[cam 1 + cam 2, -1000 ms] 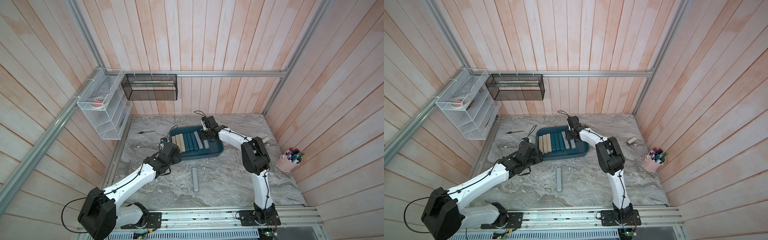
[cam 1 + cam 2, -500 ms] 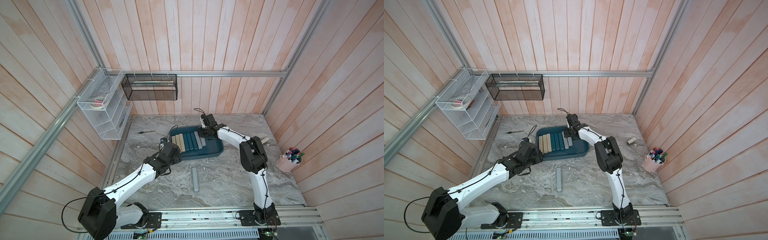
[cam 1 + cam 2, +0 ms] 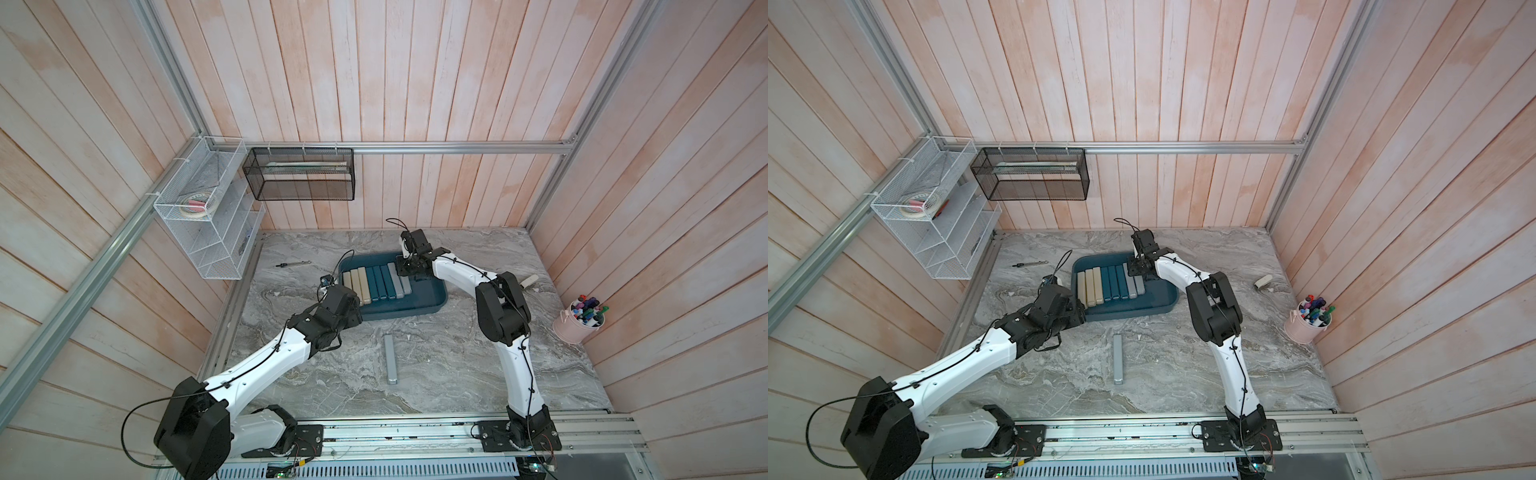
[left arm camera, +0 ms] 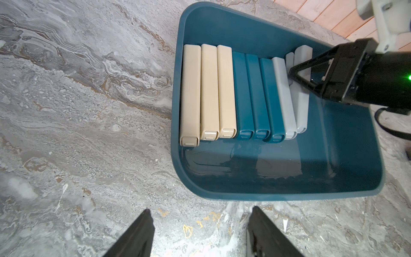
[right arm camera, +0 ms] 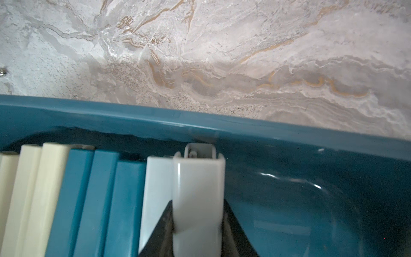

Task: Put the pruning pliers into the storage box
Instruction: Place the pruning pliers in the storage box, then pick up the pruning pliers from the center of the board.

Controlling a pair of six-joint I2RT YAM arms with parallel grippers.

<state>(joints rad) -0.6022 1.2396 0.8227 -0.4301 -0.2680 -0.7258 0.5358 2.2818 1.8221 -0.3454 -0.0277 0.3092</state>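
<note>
Because the right fingers (image 5: 159,233) clasp a light grey bar (image 5: 198,189) close against its grey neighbour (image 5: 155,189) in the storage box (image 5: 200,122), a skewed release could leave it riding on that neighbour, while the left fingers (image 4: 138,235) hang spread and empty and a loose grey bar (image 3: 389,357) lies on the worktop (image 3: 457,365).

Nine pruning pliers (image 3: 380,282) can be counted. Three beige bars (image 4: 208,91), three dark teal bars (image 4: 253,95) and two light grey bars (image 4: 282,98) lie side by side in the single storage box (image 4: 289,178), and one more light grey bar (image 3: 390,359) lies alone on the desk (image 3: 457,365), nearer the robot. The desk also carries one thin silver implement (image 3: 295,263) at far left, one small beige piece (image 3: 528,282) and one pink bucket (image 3: 577,328) of markers at right, while one black mesh basket (image 3: 299,180) and one white wire rack (image 3: 208,224) hang on the walls.
</note>
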